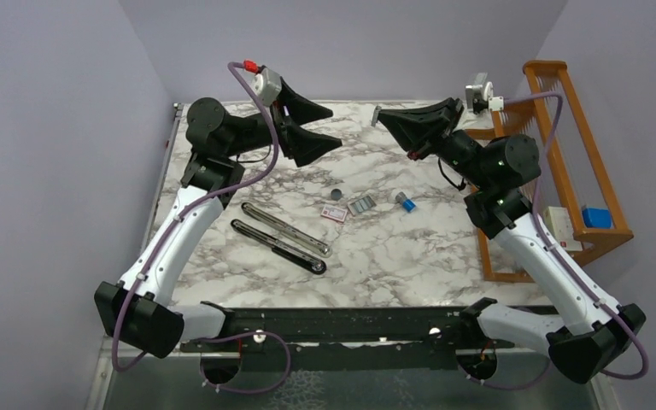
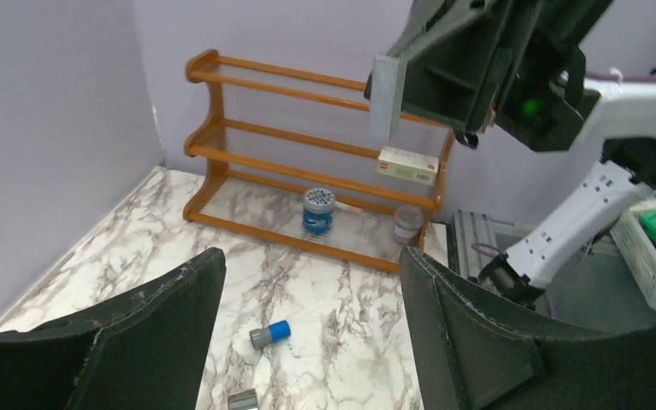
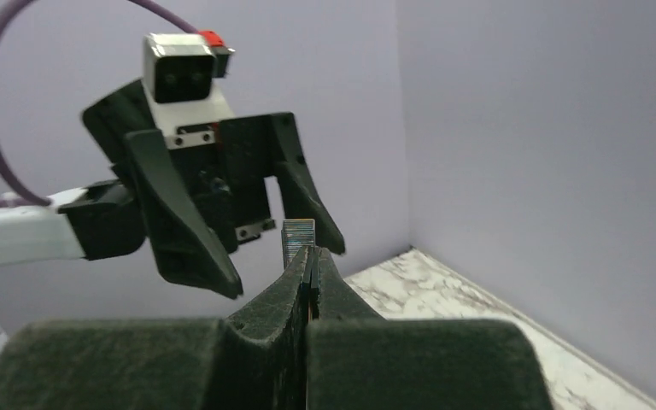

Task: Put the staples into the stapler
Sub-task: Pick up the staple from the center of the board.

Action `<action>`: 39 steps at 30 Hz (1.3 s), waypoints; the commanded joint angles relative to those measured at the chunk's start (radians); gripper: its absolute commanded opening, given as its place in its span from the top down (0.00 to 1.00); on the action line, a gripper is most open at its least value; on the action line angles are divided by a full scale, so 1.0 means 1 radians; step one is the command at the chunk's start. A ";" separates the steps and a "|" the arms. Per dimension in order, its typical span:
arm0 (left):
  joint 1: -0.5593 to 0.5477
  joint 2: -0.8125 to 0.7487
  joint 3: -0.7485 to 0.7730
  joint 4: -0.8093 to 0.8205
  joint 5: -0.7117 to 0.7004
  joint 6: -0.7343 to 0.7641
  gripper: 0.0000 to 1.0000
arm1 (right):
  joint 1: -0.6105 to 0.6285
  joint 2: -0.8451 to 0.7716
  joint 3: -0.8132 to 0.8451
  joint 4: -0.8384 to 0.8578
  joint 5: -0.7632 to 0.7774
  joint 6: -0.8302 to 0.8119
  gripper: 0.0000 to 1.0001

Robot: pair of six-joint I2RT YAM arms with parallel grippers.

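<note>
The stapler [image 1: 286,229] lies opened out flat on the marble table, its two long dark bars side by side left of centre. My right gripper [image 1: 382,116] is raised at the back and shut on a strip of staples [image 1: 377,114]. The strip also shows in the right wrist view [image 3: 298,237], poking up past the fingertips, and in the left wrist view [image 2: 386,98]. My left gripper [image 1: 335,125] is open and empty, raised and facing the right one across a small gap. More staples [image 1: 360,206] lie on the table beside a small white-and-red box [image 1: 335,213].
A small dark disc [image 1: 336,194] and a blue-and-white cylinder [image 1: 406,202] lie near the loose staples. A wooden rack [image 1: 564,145] with a few small items stands at the right edge. Purple walls close the back and sides.
</note>
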 commanded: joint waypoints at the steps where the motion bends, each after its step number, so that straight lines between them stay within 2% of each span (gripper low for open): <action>1: -0.071 -0.054 -0.052 0.144 0.105 0.101 0.22 | -0.005 0.008 0.055 0.079 -0.302 -0.026 0.99; 5: -0.207 -0.105 -0.106 0.144 0.089 0.259 0.24 | -0.005 0.029 0.046 0.165 -0.436 0.025 0.99; 8: -0.247 -0.150 -0.151 0.145 0.039 0.348 0.26 | -0.004 0.027 0.032 0.196 -0.470 0.044 0.99; 13: -0.248 -0.155 -0.153 0.146 -0.012 0.346 0.30 | -0.004 0.028 0.015 0.242 -0.515 0.066 0.99; 27: -0.257 -0.112 -0.111 0.150 0.005 0.258 0.35 | -0.004 0.040 -0.021 0.264 -0.551 0.040 0.99; 39: -0.270 -0.102 -0.115 0.161 0.053 0.212 0.49 | -0.004 0.011 -0.043 0.265 -0.534 0.010 0.99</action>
